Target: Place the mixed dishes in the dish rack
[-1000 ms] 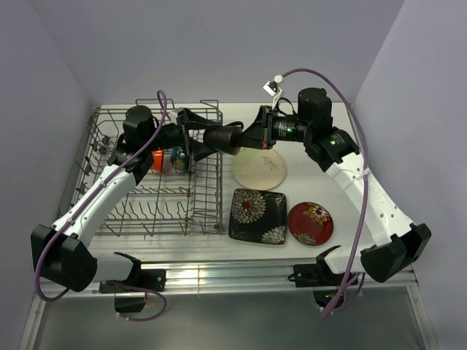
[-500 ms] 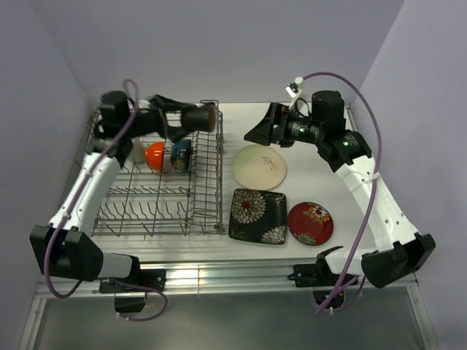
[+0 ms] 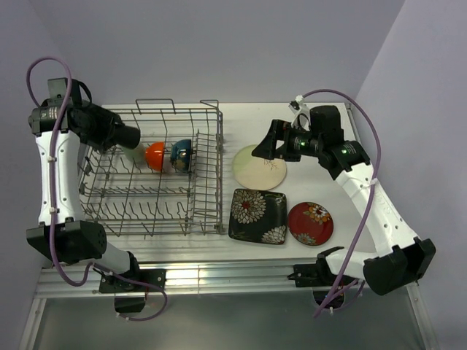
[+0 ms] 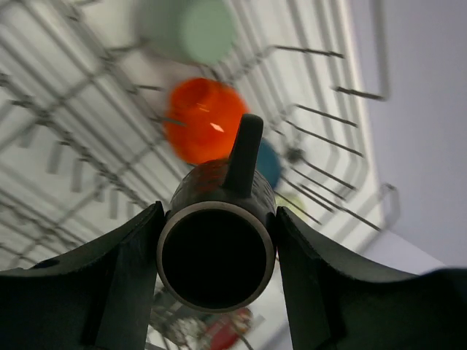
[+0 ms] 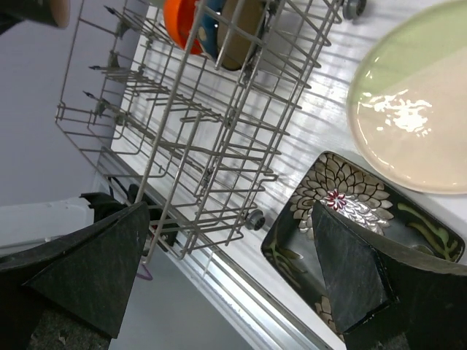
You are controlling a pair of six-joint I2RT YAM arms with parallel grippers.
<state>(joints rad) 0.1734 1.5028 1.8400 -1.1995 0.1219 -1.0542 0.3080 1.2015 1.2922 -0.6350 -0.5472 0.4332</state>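
Note:
My left gripper [image 3: 121, 135] is shut on a brown cup [image 4: 215, 251], held on its side over the far left end of the dish rack [image 3: 206, 191]. In the left wrist view the cup's dark mouth faces the camera between both fingers [image 4: 124, 270]. An orange bowl [image 3: 155, 155] and a dark blue bowl [image 3: 182, 152] stand in the rack, with a pale green cup [image 4: 197, 29] beyond them. My right gripper [image 3: 263, 143] hangs open and holds nothing, above the pale green-cream plate [image 3: 260, 168]. The black square floral plate [image 3: 257, 216] and the red floral plate [image 3: 310, 223] lie on the table.
The rack's raised right wall [image 5: 241, 138] stands close beside the black square plate [image 5: 350, 219] and the pale plate [image 5: 416, 131]. The table's metal front rail [image 3: 233, 277] runs along the near edge. Purple walls close in the back and both sides.
The right gripper let go of the brown cup and opened, then dropped over the pale plate. The left arm swung the cup from the rack's right side to its far left end.

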